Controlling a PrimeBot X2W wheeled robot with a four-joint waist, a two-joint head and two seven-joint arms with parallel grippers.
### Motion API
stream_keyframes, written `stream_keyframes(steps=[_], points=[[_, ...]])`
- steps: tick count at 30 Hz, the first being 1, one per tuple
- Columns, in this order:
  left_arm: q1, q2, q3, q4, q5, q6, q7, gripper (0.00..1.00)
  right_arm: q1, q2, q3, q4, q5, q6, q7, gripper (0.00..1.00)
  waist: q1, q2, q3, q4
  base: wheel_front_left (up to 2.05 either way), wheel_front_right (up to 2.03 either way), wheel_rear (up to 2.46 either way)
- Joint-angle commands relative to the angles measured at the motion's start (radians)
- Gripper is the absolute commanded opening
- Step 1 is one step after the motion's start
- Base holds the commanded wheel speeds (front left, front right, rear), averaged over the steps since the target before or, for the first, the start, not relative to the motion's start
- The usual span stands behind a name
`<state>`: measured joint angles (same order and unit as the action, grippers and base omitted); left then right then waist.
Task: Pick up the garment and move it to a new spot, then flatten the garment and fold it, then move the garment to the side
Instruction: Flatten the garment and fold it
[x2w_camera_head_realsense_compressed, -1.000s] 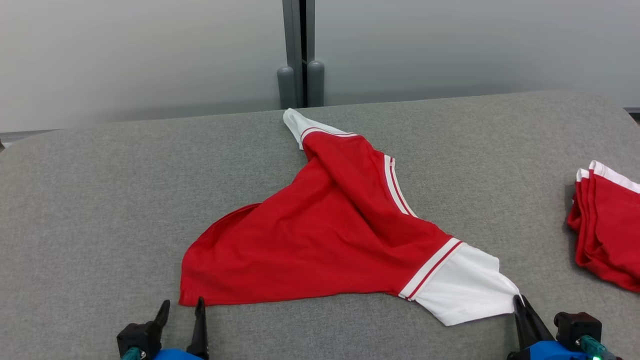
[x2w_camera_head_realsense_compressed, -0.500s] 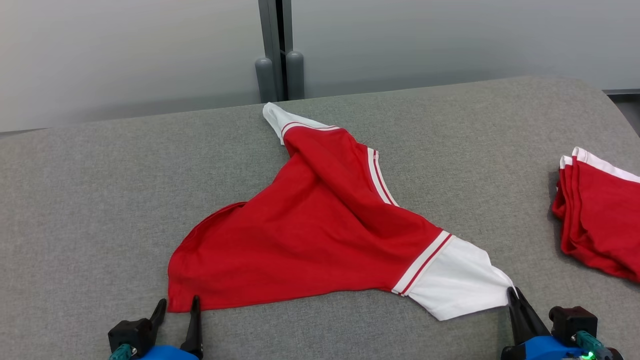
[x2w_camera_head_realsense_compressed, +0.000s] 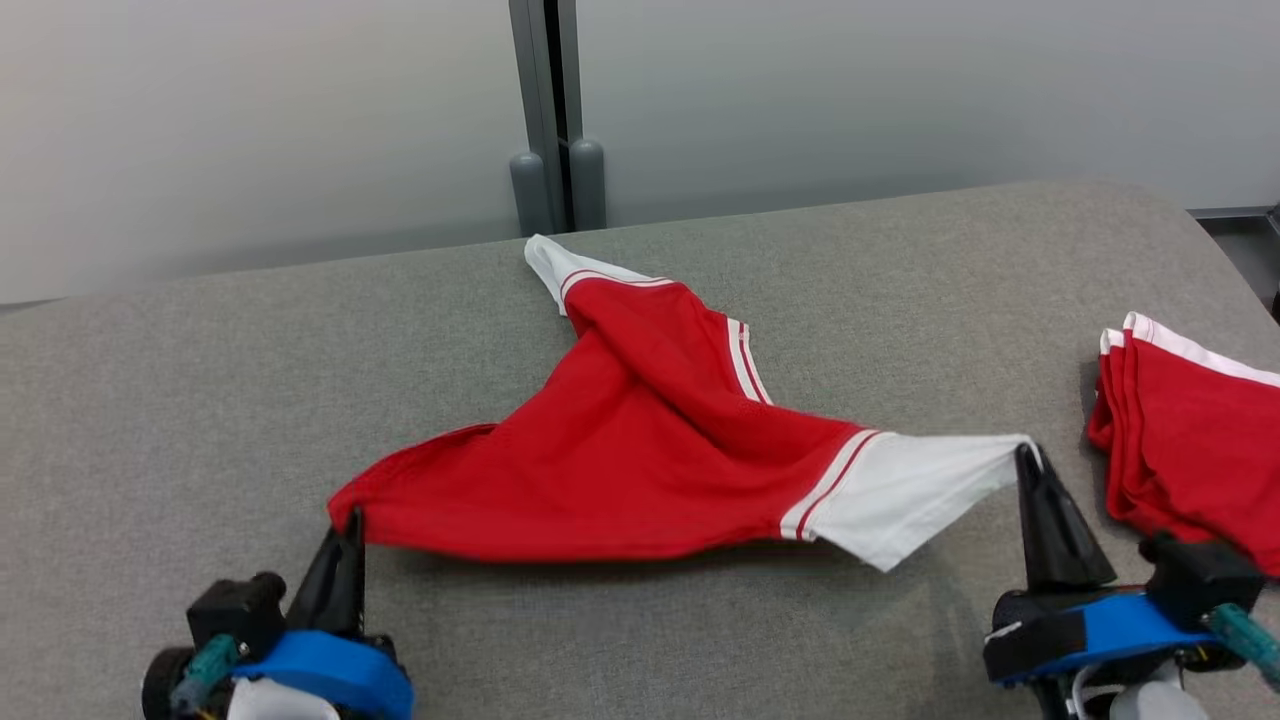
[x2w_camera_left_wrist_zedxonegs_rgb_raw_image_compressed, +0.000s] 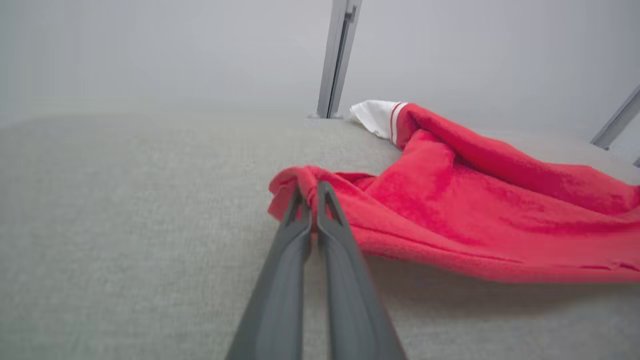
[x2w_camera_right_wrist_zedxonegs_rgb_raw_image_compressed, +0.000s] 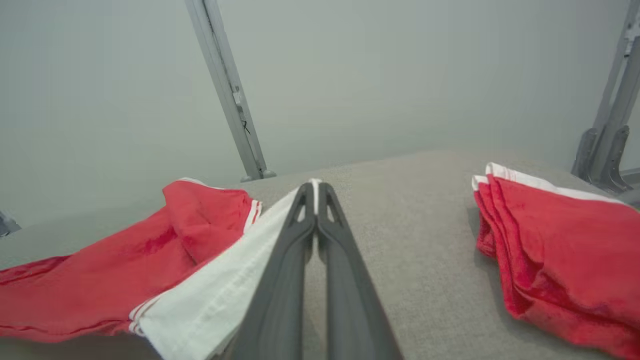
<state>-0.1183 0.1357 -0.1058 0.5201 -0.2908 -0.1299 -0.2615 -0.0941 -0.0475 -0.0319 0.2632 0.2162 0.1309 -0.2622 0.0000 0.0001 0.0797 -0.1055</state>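
The red garment (x2w_camera_head_realsense_compressed: 640, 470) was sitting roughly mid-table on the grey fabric-covered surface (x2w_camera_head_realsense_compressed: 180, 400), strung out between the two grippers. The left gripper (x2w_camera_head_realsense_compressed: 348, 520) had its fingers pressed together on the red corner at the near-left end. In the left wrist view you could see the cloth bunched up and pinched right at the tips. The right gripper (x2w_camera_head_realsense_compressed: 1026, 452) was doing the same thing at the right end, fingers clamped on the tip of the white panel (x2w_camera_head_realsense_compressed: 900, 490). A sliver of white fabric showed between them in the right wrist view.

The near edge of the garment was lifted off the surface between those two grips, sagging a bit in the middle and throwing a shadow underneath. The far part was lying on the table, kinda twisted over itself. Another white tip (x2w_camera_head_realsense_compressed: 550, 265) pointed toward the far edge, close to the grey post (x2w_camera_head_realsense_compressed: 545, 120) standing behind the table. Thin red-and-white stripes ran along the fold in the middle and also where the red met the white panel.

Off to the right, a folded red pile with white trim (x2w_camera_head_realsense_compressed: 1190, 440) lay by the right edge. It was near the right gripper but apart from the held garment. Behind everything was a plain pale wall (x2w_camera_head_realsense_compressed: 250, 130).
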Motion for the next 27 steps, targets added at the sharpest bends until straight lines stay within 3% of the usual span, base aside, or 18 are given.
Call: stream_keyframes(steps=[1,5,13,19,27], points=[[-0.022,0.012,0.005,-0.021,0.002,-0.001,-0.005,0.0,-0.006,-0.006,-0.003,-0.014,0.013,0.0,-0.004,0.0,0.0,-0.0001,-0.009,-0.002,0.0,0.0,0.0],[-0.09,0.053,0.015,-0.141,0.0,-0.001,-0.005,0.0,-0.083,-0.005,-0.031,-0.131,0.09,0.0,-0.004,0.0,0.0,-0.0001,-0.039,0.007,0.0,0.0,0.0],[-0.322,0.192,0.016,-0.314,-0.011,-0.001,-0.004,0.0,-0.345,-0.005,-0.068,-0.336,0.106,0.0,-0.003,0.0,0.0,-0.0001,-0.075,0.015,0.0,0.0,0.0],[-0.509,0.269,0.022,-0.382,-0.029,-0.001,0.087,0.0,-0.584,-0.014,-0.104,-0.343,0.065,0.0,0.066,0.0,0.0,-0.0001,-0.063,0.016,0.0,0.0,0.0],[-0.742,0.386,-0.004,-0.338,-0.052,-0.001,0.195,0.0,-0.881,-0.016,-0.104,-0.24,-0.096,0.0,0.123,0.0,0.0,-0.0001,0.144,0.028,0.0,0.0,0.0]])
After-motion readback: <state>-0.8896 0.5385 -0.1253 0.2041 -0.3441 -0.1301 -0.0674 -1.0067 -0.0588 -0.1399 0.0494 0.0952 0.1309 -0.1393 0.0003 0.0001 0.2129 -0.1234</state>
